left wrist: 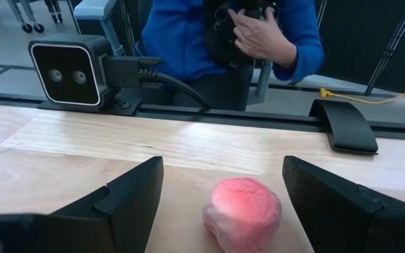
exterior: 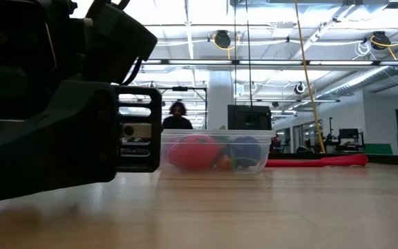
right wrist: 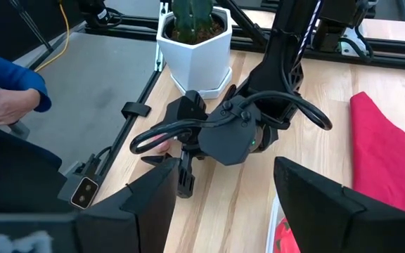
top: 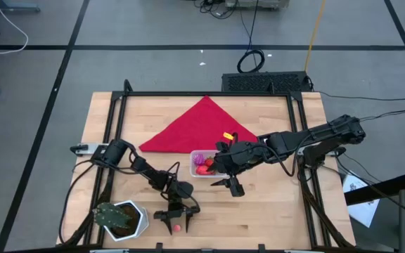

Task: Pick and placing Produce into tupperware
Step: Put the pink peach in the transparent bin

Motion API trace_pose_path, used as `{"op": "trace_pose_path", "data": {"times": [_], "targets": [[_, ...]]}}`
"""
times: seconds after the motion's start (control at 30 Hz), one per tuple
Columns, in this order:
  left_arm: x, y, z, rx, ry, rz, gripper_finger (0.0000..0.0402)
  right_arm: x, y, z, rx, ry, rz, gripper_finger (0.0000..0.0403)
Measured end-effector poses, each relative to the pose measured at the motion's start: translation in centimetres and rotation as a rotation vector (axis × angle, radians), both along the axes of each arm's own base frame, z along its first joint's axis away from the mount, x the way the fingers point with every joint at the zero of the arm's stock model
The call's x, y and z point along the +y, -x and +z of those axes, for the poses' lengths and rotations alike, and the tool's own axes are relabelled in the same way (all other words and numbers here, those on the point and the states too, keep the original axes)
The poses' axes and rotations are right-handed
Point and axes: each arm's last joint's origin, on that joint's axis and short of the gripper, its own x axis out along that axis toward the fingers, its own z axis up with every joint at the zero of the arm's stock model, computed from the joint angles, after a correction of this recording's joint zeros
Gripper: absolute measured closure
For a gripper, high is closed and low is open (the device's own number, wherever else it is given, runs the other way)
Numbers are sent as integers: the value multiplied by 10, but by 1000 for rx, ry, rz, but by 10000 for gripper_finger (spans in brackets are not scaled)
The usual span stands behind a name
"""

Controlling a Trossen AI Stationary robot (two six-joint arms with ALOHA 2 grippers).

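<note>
While left fingers (left wrist: 129, 197) stand apart, pink ball (left wrist: 242, 211) lies between them untouched; right fingers (right wrist: 322, 200) open, empty

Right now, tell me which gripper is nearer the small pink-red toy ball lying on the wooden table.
Left. The left gripper hovers over the ball, open fingers straddling it. The right gripper sits farther off, beside the clear tub.

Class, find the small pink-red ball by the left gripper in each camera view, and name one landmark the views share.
High: ball on the table's near edge, below the left gripper.
Low: not visible.
Left wrist: ball between its open fingers.
Right wrist: hidden or unclear.
Landmark: white pot.
</note>
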Motion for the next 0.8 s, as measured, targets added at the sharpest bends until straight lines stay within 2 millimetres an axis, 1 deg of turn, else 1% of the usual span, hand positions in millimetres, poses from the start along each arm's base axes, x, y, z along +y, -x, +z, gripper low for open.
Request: {"op": "trace_pose_path", "data": {"times": [0.8], "targets": [[0,0,0,-9,-3,3,105,0,0,1,0,-22,-13,174]]}}
